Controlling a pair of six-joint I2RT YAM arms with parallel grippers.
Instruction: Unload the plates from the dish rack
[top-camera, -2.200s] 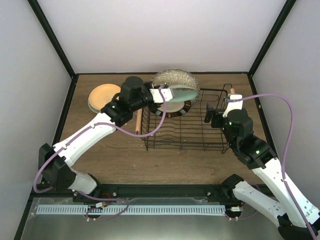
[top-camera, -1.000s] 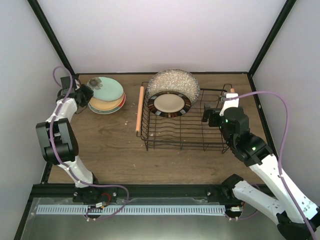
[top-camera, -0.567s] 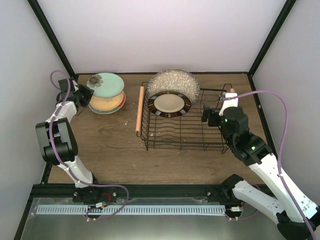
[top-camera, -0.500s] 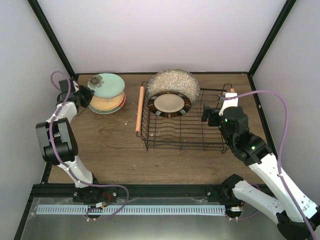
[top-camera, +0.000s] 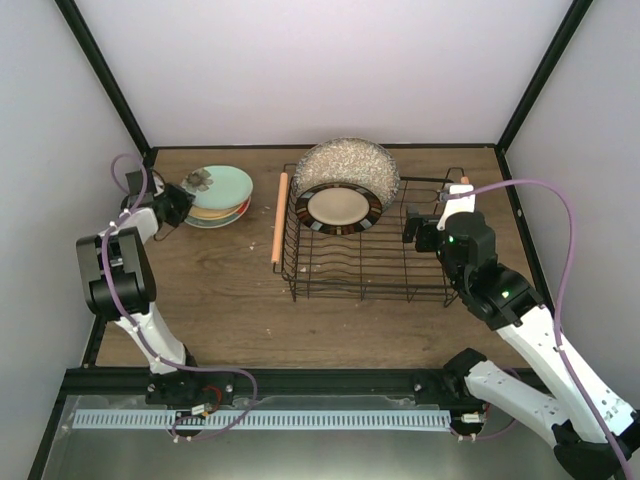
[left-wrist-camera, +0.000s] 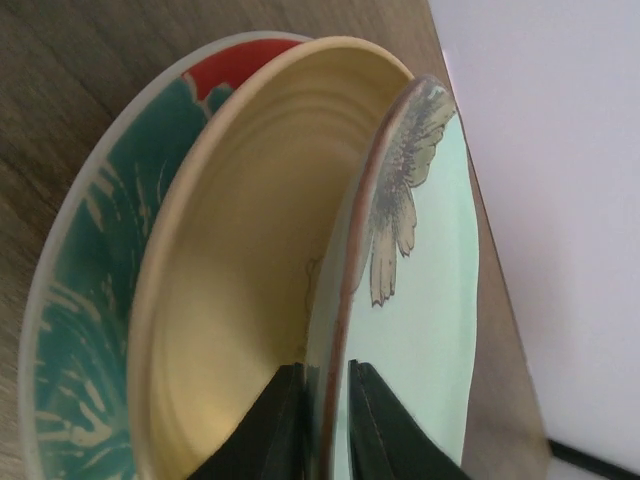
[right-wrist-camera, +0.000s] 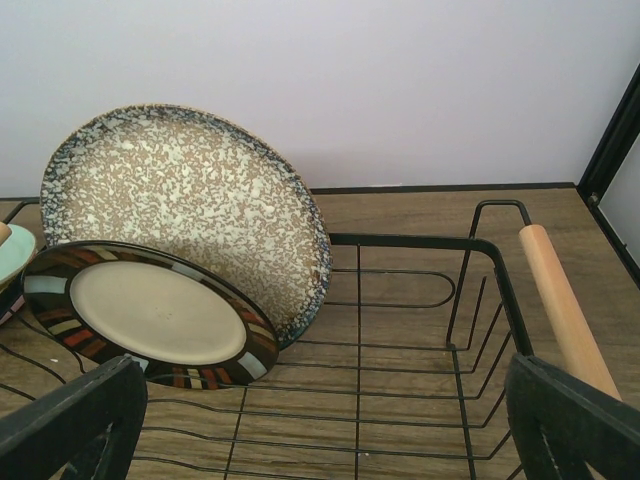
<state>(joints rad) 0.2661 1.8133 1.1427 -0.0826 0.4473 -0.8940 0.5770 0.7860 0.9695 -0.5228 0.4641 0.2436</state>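
The black wire dish rack (top-camera: 360, 282) holds the large speckled plate (top-camera: 350, 160) and, leaning in front of it, the cream plate with a dark striped rim (top-camera: 338, 207). Both also show in the right wrist view: speckled (right-wrist-camera: 180, 190) and striped (right-wrist-camera: 150, 312). At the far left, the pale green plate (top-camera: 222, 186) lies on a stack. My left gripper (top-camera: 185, 196) is opening at its rim (left-wrist-camera: 430, 300), with a finger on each side. Under it are the yellow-tan plate (left-wrist-camera: 250, 260) and the red and teal plate (left-wrist-camera: 90, 290). My right gripper (top-camera: 425, 228) is open and empty above the rack's right part (right-wrist-camera: 320, 420).
The rack's wooden handles lie on its left (top-camera: 279, 217) and right (right-wrist-camera: 560, 300) sides. The plate stack sits near the table's back left corner, close to the black frame post (top-camera: 105, 90). The wall stands right behind the rack.
My left arm carried the pale green plate from the rack to the stack at the far left and has lowered it flatter onto the stack. The right arm has barely moved.
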